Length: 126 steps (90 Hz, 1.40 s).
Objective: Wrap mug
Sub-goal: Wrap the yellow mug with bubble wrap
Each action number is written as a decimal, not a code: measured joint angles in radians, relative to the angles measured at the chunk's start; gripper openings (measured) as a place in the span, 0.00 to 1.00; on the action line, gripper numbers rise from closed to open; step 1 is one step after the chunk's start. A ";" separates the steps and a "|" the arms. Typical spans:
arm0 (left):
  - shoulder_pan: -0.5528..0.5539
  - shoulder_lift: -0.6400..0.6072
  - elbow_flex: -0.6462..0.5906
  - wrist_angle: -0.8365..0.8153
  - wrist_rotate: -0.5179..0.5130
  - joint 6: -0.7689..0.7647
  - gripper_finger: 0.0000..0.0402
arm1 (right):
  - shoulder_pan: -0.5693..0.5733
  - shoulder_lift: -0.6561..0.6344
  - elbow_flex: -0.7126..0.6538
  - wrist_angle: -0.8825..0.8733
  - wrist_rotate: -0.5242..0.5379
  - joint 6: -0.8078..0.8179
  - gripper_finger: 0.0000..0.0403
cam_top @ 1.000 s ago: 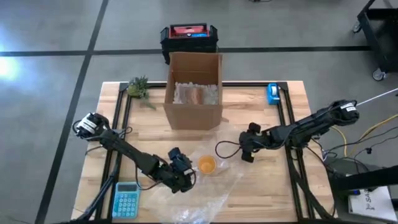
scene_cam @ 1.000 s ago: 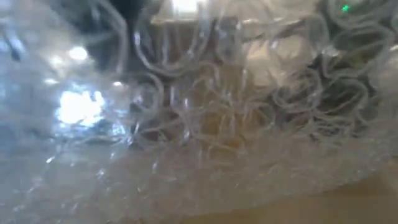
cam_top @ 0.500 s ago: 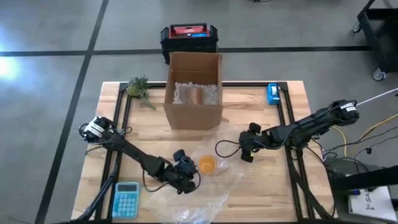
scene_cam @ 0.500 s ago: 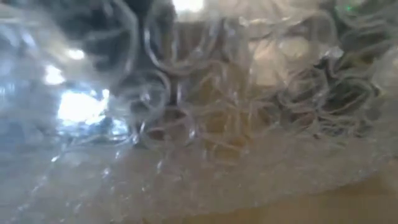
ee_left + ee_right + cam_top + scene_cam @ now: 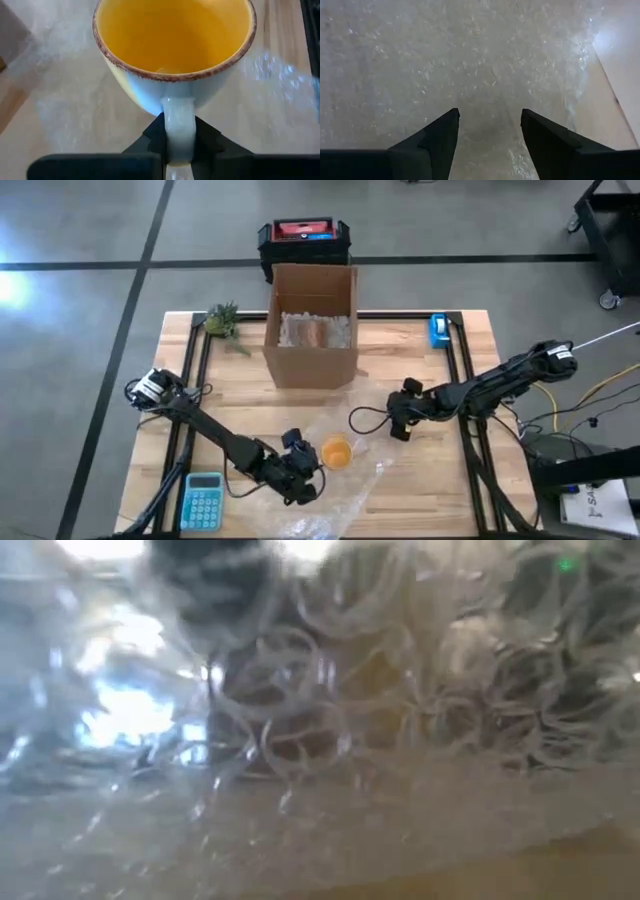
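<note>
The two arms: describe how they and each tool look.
Both arms are dark and slender, with black cables looping alongside. The left arm has a white-marked joint near its base; the right arm has a similar white label near its far end. The left tool and right tool each end in two flat, angular black fingers.

My count: one mug [image 5: 336, 451], yellow inside. One bubble wrap sheet [image 5: 350, 490]. One cardboard box [image 5: 311, 325]. One calculator [image 5: 203, 501]. One tape roll [image 5: 439, 330]. One small plant [image 5: 223, 320]. One black-red case [image 5: 304, 238] behind desk [image 5: 420, 490]. My arms: two.
</note>
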 joint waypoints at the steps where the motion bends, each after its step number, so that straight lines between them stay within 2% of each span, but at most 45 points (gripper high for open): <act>1: -0.003 0.000 0.002 -0.011 0.000 -0.008 0.07 | 0.000 0.000 -0.001 0.000 0.000 0.001 0.50; 9: -0.021 0.000 0.003 -0.056 0.002 -0.058 0.07 | 0.000 0.000 -0.002 0.001 0.000 0.003 0.50; 32: -0.029 0.017 -0.056 0.018 0.018 -0.118 0.09 | 0.000 0.000 -0.003 0.011 0.000 -0.003 0.50; 56: -0.026 0.052 -0.060 0.029 0.006 -0.128 0.32 | 0.000 -0.001 0.002 0.013 -0.025 -0.023 0.53; 71: -0.026 0.048 -0.059 0.029 0.007 -0.128 0.44 | 0.000 -0.011 0.080 -0.068 -0.060 -0.059 0.55; 86: -0.026 0.046 -0.058 0.029 0.010 -0.132 0.52 | -0.013 -0.011 0.118 -0.094 0.003 -0.132 0.56; 93: -0.026 0.046 -0.058 0.029 0.011 -0.132 0.54 | -0.044 -0.003 0.111 -0.105 0.057 -0.135 0.56; 101: -0.026 0.046 -0.058 0.032 0.012 -0.132 0.55 | -0.092 0.012 0.097 -0.107 0.061 -0.116 0.54; 114: -0.026 0.046 -0.058 0.034 0.012 -0.133 0.55 | -0.150 0.064 0.067 -0.067 -0.018 -0.107 0.50; 126: -0.026 0.046 -0.058 0.043 0.011 -0.133 0.53 | -0.155 0.125 0.042 0.060 -0.108 -0.118 0.42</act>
